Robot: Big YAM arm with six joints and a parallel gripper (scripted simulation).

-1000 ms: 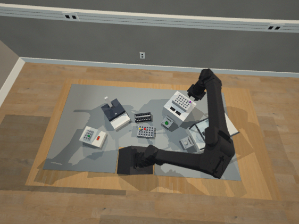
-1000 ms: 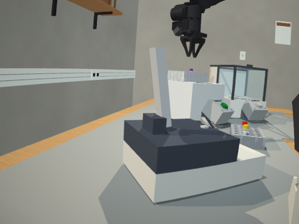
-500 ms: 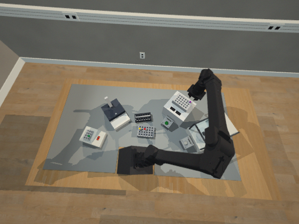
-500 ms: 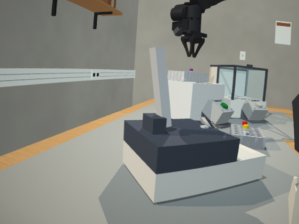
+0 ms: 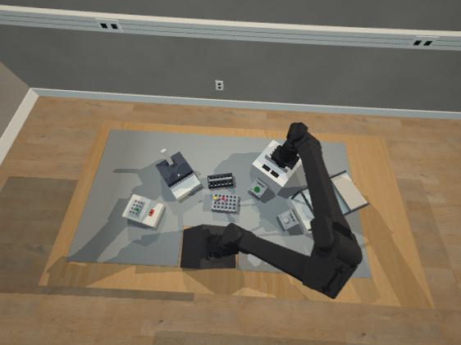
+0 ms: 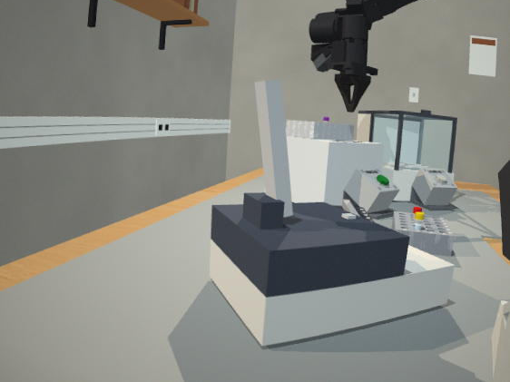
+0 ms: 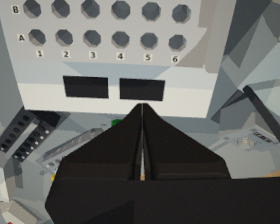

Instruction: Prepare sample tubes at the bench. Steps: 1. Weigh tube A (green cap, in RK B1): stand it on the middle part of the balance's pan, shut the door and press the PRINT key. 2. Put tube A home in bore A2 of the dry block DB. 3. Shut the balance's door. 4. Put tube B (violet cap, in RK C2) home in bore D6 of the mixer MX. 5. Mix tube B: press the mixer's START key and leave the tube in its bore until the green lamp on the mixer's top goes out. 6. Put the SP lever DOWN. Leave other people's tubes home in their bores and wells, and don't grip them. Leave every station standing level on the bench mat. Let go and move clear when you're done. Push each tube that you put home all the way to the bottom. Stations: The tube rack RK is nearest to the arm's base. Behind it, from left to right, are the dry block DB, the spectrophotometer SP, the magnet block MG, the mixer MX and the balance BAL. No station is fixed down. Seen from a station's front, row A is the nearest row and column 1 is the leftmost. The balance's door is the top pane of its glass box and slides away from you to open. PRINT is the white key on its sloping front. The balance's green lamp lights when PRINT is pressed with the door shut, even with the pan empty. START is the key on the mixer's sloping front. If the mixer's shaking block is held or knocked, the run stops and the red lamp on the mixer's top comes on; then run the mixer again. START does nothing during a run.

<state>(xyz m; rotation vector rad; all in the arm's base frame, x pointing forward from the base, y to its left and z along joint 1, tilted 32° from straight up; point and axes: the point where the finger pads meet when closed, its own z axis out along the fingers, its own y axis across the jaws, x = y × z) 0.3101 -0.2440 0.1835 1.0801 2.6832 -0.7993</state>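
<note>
While hanging above the mixer (image 5: 283, 182) (image 6: 308, 169) (image 7: 37, 103), had the gripper (image 5: 285, 156) (image 6: 350, 110) (image 7: 142, 111) closed narrow, with nothing between the fingertips. Showed only the violet cap (image 6: 326, 119) of tube B above the mixer's block, in a bore not possible to tell exactly. Had the green key (image 5: 257, 189) (image 6: 383, 180) (image 7: 116, 122) at the near left of the mixer, and the balance (image 5: 349, 193) (image 6: 397, 142) (image 7: 261, 105) to the right.
</note>
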